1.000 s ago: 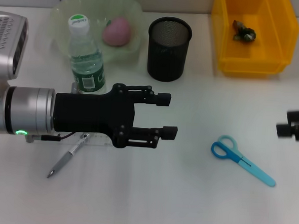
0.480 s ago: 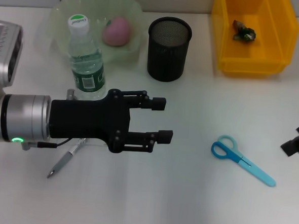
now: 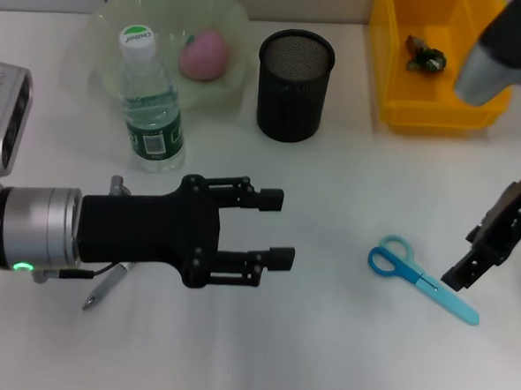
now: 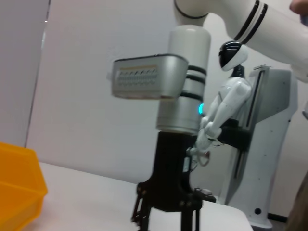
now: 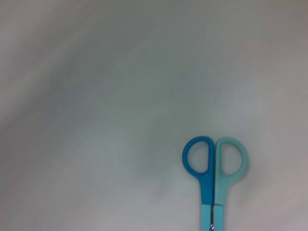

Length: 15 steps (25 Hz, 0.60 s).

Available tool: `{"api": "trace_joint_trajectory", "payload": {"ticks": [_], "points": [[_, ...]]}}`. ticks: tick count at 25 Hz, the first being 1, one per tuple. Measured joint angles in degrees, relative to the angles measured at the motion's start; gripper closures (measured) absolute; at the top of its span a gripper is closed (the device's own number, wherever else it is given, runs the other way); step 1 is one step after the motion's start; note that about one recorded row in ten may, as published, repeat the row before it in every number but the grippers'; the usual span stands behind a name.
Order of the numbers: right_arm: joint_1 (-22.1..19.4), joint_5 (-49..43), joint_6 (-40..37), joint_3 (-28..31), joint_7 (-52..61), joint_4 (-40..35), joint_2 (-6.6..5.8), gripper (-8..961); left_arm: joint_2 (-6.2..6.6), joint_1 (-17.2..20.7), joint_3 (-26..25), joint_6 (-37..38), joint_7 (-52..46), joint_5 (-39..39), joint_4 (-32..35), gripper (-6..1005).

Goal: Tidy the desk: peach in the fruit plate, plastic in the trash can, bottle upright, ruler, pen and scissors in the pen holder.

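The blue and teal scissors point(image 3: 419, 277) lie flat on the white desk at the right and also show in the right wrist view point(image 5: 214, 163). My right gripper point(image 3: 476, 257) hangs open just above their blade end, not touching. My left gripper point(image 3: 278, 227) is open and empty over the desk's middle left. The grey pen point(image 3: 104, 287) lies partly under the left arm. The ruler is hidden under that arm. The water bottle point(image 3: 149, 104) stands upright. The pink peach point(image 3: 205, 53) lies in the green fruit plate point(image 3: 165, 12). The black mesh pen holder point(image 3: 294, 73) stands empty-looking.
The yellow bin point(image 3: 438, 109) at the back right holds a crumpled piece of plastic point(image 3: 426, 53). The left wrist view shows the right arm point(image 4: 185, 96) standing over the desk, with the bin's edge point(image 4: 19, 192) beside it.
The right arm has swung in from the right edge and come down over the scissors. The left arm has drawn back a little towards the front left, still open.
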Motion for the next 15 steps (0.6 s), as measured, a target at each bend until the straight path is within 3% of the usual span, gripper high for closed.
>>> {"api": "trace_joint_trajectory", "payload": {"ticks": [15], "points": [[0.6,2.8,8.7,-9.1,3.0,6.0,0.49,185,0.05,1.4,0.1,2.5,2.9,0.0,-0.8,286]]}}
